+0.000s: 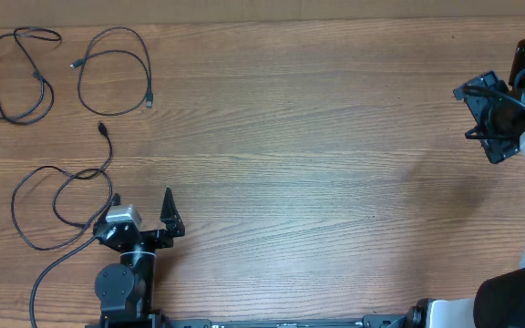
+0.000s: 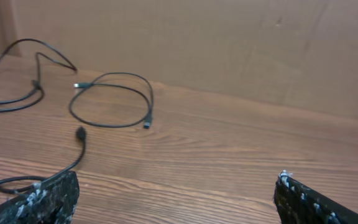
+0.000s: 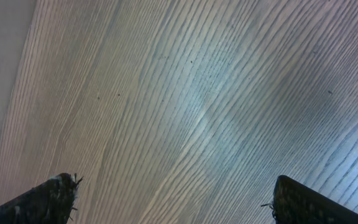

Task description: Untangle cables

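Note:
Three thin black cables lie apart at the table's left. One [image 1: 37,74] lies at the far left corner, a second [image 1: 147,75] forms a loop beside it, and a third [image 1: 108,150] lies nearer, its loops beside my left arm. In the left wrist view the far cable [image 2: 36,84], the loop [image 2: 150,99] and the near cable's plug end [image 2: 81,135] show ahead. My left gripper [image 1: 141,208] [image 2: 176,190] is open and empty, its left finger close to the near cable. My right gripper [image 1: 486,114] [image 3: 176,190] is open and empty over bare wood at the far right.
A black wire [image 1: 51,273] runs from beside the left gripper toward the front edge. A brown cardboard wall [image 2: 229,43] stands behind the table. The wooden tabletop [image 1: 317,155] stretches between the two arms.

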Controlling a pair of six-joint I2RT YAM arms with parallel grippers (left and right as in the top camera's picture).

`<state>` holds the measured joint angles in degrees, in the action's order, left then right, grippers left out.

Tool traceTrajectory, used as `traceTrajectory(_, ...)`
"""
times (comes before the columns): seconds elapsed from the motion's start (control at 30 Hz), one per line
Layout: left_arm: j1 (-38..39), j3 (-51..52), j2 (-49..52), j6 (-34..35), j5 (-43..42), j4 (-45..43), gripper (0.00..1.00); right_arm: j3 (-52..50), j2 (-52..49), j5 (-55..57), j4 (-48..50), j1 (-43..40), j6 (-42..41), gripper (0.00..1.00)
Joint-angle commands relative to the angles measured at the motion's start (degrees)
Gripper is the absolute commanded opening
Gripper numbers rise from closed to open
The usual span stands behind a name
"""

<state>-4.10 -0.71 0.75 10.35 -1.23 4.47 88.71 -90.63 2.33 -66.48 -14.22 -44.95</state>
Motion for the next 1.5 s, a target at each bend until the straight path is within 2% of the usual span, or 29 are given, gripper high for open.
traceTrajectory(0.0, 0.4, 0.4, -0.5, -5.2, 3.1, -0.2, 0.99, 0.5, 0.0, 0.1, 0.2, -0.1, 0.0, 1.00)
traceTrajectory(0.1, 0.4, 0.4, -0.5, -11.4, 2.3, -0.1, 1.00, 0.5, 0.0, 0.1, 0.2, -0.1, 0.0, 1.00)
traceTrajectory(0.17, 0.4, 0.4, -0.5, -12.6, 2.3, -0.1, 0.99, 0.5, 0.0, 0.1, 0.2, -0.1, 0.0, 1.00)
traceTrajectory(0.9, 0.4, 0.4, -0.5, -12.5, 2.3, -0.1, 1.00, 0.5, 0.7, 0.1, 0.2, 0.4, 0.0, 1.00)
traceTrajectory(1.2, 0.4, 0.4, -0.5, -12.5, 2.3, -0.1, 1.00, 0.5, 7.9, 0.3, 0.2, 4.9, 0.0, 1.00)
traceTrajectory(1.47, 0.4, 0.4, -0.5, -12.5, 2.3, -0.1, 1.00, 0.3, 17.5, 2.1, -2.3, 5.0, 0.0, 1.00)
